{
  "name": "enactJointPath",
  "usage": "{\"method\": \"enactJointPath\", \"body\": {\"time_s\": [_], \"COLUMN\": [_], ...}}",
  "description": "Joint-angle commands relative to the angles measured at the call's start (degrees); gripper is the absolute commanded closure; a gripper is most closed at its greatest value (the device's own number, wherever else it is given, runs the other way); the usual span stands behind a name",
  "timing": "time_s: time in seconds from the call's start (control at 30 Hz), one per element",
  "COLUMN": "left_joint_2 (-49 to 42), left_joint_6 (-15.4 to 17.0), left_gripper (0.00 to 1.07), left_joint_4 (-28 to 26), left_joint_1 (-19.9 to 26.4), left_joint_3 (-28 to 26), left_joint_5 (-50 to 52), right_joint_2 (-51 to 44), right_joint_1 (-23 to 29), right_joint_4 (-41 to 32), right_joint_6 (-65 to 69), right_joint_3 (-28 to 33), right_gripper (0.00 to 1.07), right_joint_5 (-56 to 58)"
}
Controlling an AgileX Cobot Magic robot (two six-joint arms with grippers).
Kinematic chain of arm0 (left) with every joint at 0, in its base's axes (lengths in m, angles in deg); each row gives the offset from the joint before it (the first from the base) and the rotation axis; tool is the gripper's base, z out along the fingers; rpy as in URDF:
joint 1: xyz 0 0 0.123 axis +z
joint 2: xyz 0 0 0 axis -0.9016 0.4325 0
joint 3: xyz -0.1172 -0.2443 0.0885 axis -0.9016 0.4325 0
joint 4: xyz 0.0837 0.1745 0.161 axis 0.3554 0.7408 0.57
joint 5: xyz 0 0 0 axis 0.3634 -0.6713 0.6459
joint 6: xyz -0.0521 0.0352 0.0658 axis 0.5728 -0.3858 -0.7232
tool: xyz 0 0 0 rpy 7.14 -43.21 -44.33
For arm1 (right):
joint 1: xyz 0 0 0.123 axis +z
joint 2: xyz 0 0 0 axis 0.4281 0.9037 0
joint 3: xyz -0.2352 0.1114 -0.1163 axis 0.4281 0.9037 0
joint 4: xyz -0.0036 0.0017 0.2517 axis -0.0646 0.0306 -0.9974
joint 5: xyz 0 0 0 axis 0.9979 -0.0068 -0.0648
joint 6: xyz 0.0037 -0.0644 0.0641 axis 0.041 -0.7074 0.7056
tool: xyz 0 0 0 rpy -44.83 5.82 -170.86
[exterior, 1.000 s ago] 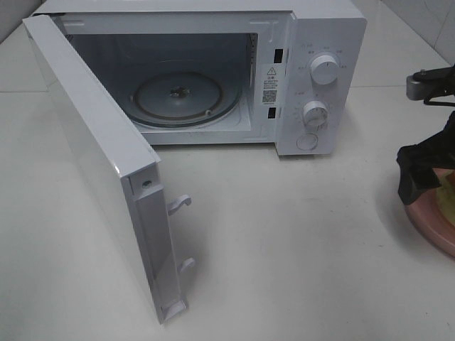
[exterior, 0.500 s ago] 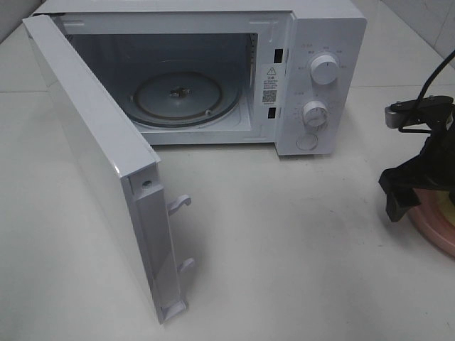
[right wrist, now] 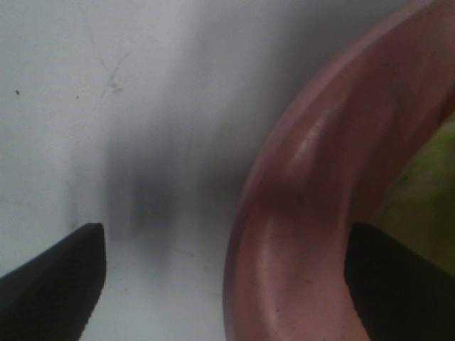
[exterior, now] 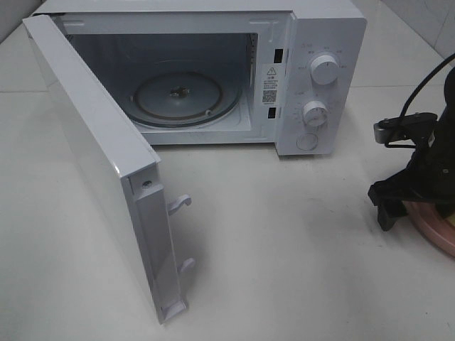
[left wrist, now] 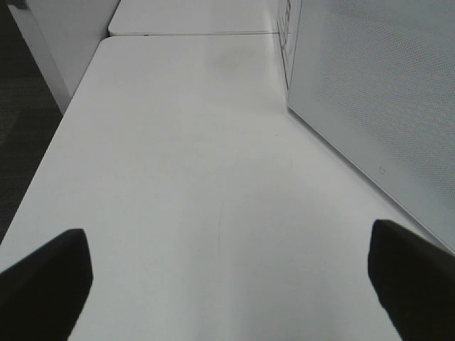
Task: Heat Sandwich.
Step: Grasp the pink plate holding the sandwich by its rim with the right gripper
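Note:
The pink plate (exterior: pixel 435 229) lies at the table's right edge, mostly covered by my right arm. My right gripper (exterior: pixel 407 199) hangs low over the plate's left rim. In the right wrist view the gripper (right wrist: pixel 226 284) is open, with one fingertip over the table and the other over the plate (right wrist: pixel 313 177). A blurred yellow-green patch of the sandwich (right wrist: pixel 426 188) shows at that view's edge; in the exterior view a bit of the sandwich shows at the right edge. My left gripper (left wrist: pixel 227 284) is open and empty above bare table, outside the exterior view.
The white microwave (exterior: pixel 323 28) stands at the back with its door (exterior: pixel 92 156) swung wide open to the front left. Its glass turntable (exterior: pixel 186 96) is bare. The door's outer face (left wrist: pixel 384 92) shows in the left wrist view.
My right gripper has moved left and down over the plate's left rim. The yellow bit of sandwich seen at the exterior view's right edge still shows below the arm.

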Motion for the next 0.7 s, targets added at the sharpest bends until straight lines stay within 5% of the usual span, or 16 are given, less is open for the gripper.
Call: {"method": "enactJointPath", "body": {"time_s": [0.03, 0.4, 0.6, 0.67, 0.7], "left_joint_2": [-1.55, -1.55, -1.55, -1.55, -1.55], "left_joint_6": [0.11, 0.11, 0.11, 0.11, 0.11], "left_gripper": [0.03, 0.03, 0.03, 0.03, 0.03], "left_joint_4": [-0.34, -0.34, -0.34, -0.34, -0.34], "left_joint_1": [0.17, 0.17, 0.17, 0.17, 0.17], "left_joint_3": [0.11, 0.11, 0.11, 0.11, 0.11], "left_joint_5": [0.40, 0.40, 0.40, 0.40, 0.40], "right_joint_2": [1.43, 2.46, 2.46, 2.46, 2.46], "right_joint_1": [-0.40, -0.40, -0.40, -0.40, -0.40], "right_joint_4": [1.20, 1.20, 1.38, 1.60, 2.69], "right_joint_6": [0.80, 1.20, 1.20, 1.20, 1.20], "right_joint_3": [-0.46, -0.46, -0.46, -0.46, -0.46], "right_gripper": [0.21, 0.26, 0.51, 0.67, 0.85], "right_joint_5": [-1.15, -2.12, -1.55, -1.32, -0.86]}}
